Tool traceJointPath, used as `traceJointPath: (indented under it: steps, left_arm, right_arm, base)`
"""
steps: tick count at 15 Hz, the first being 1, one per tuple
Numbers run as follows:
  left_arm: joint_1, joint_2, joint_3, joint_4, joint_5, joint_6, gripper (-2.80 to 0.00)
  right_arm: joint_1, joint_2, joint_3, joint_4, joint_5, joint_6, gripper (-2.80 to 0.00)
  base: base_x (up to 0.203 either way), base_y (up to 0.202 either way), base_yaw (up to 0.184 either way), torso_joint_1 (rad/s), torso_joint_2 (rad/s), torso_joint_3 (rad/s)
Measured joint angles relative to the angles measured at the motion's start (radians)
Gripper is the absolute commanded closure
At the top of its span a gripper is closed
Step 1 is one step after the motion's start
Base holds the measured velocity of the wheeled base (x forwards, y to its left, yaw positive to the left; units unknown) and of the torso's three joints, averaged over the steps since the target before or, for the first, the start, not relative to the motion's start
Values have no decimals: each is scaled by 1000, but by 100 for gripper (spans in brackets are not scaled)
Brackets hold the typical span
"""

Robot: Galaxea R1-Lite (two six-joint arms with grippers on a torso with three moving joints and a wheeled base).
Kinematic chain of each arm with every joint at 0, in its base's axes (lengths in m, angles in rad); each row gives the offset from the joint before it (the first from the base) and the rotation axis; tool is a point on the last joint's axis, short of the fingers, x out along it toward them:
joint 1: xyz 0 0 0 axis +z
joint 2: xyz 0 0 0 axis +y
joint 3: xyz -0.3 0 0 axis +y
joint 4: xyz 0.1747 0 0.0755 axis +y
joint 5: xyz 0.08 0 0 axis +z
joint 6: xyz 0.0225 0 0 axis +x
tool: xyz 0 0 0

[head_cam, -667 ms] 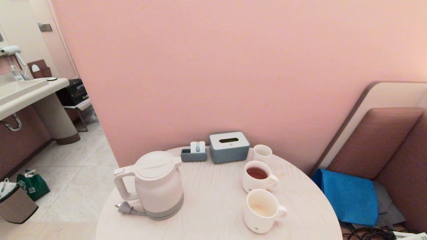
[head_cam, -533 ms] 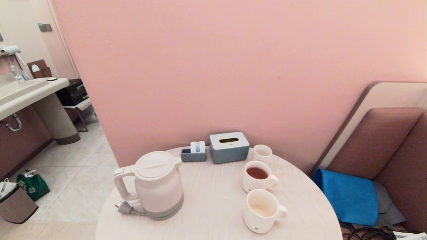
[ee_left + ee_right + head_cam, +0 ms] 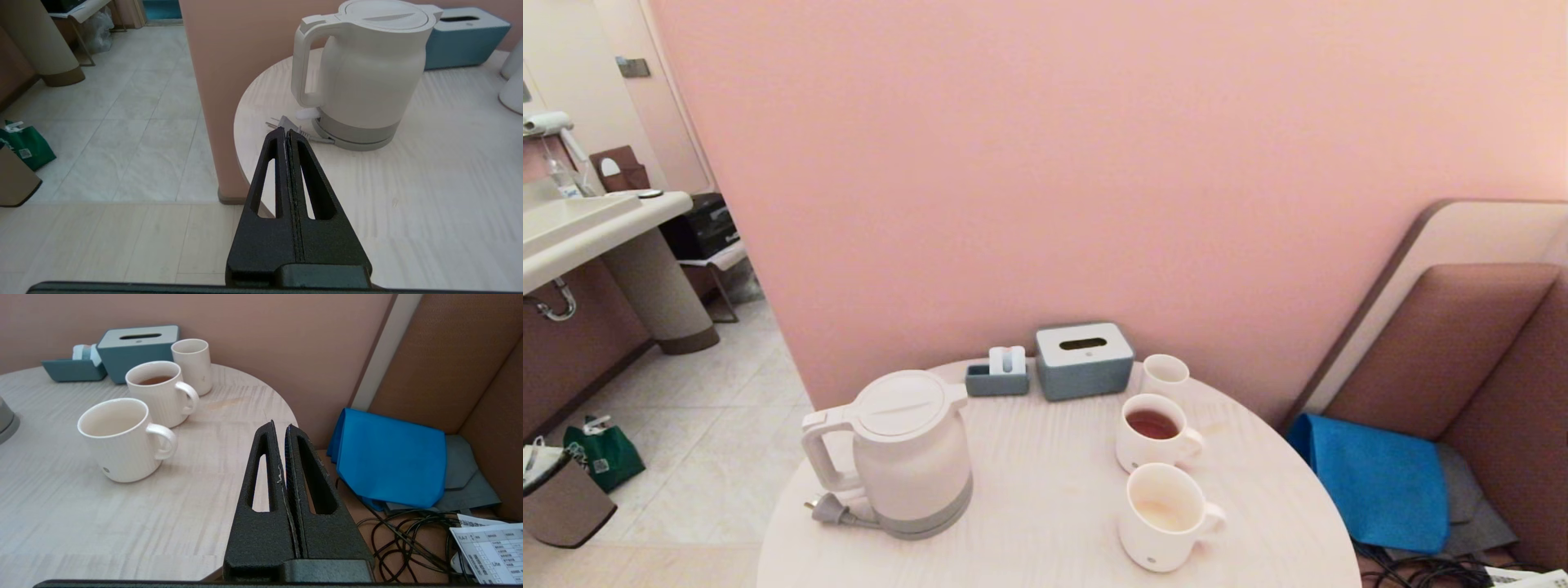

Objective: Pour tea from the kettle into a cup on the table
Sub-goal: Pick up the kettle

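Bench [image 3: 1045, 490] near edge cut off in head view; neither pincer shows there; paper [image 3: 488, 551] print by cables too small to read.

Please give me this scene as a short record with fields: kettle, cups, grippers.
kettle: kettle upright on the table, lid on, plug lying beside it
target cup: cup nearest the robot, pale orange inside
other cups: mug with dark tea; small plain cup
left gripper: left gripper shut, empty
right gripper: right gripper shut, empty
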Motion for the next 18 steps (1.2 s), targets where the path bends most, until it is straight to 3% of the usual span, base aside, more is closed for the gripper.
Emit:
traceJointPath:
  steps: [4, 11, 15, 18]
  left_arm:
    - [0, 83, -232, 10, 1, -4, 0]
    - [0, 570, -523, -62, 16, -57, 0]
    - [-3, 855, -673, 113, 40, -159, 0]
    - [-17, 987, -654, 148, 41, -172, 0]
  right_arm:
    - [0, 0, 0, 0, 0, 0, 0]
    - [0, 0, 0, 0, 0, 0, 0]
    - [0, 0, 0, 0, 0, 0, 0]
    - [0, 0, 0, 0, 0, 1, 0]
  base:
    - [0, 0, 0, 0, 0, 0]
    - [0, 0, 0, 0, 0, 0]
    - [0, 0, 0, 0, 0, 0]
    - [0, 0, 0, 0, 0, 0]
